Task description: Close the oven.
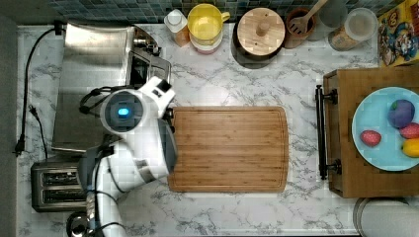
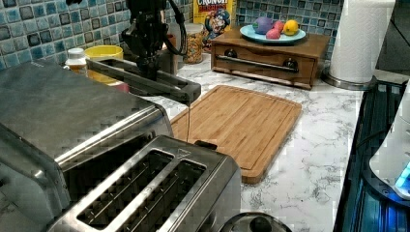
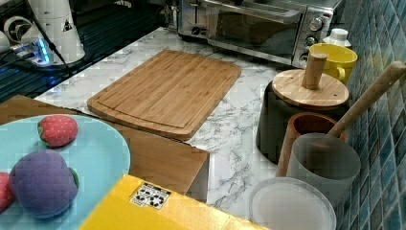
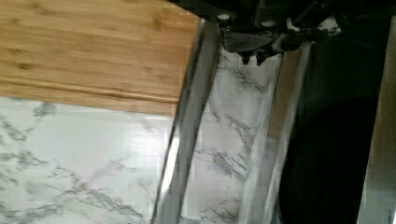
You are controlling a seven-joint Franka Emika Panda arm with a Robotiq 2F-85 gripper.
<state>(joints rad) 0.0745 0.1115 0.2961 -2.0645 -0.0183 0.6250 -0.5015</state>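
Up close, the gripper point(image 4: 254, 58) sits against the brushed-steel oven's point(image 1: 91, 84) half-raised glass door; its finger spread cannot be told.

oven point(image 1: 91, 84) at the top view's left on the surface point(image 1: 237, 212), toaster point(image 1: 57, 185) just below it, cutting board point(image 1: 230, 148) centre, drawer box point(image 1: 368, 138) with plate point(image 1: 375, 113) at the top view's right, jars along the back.
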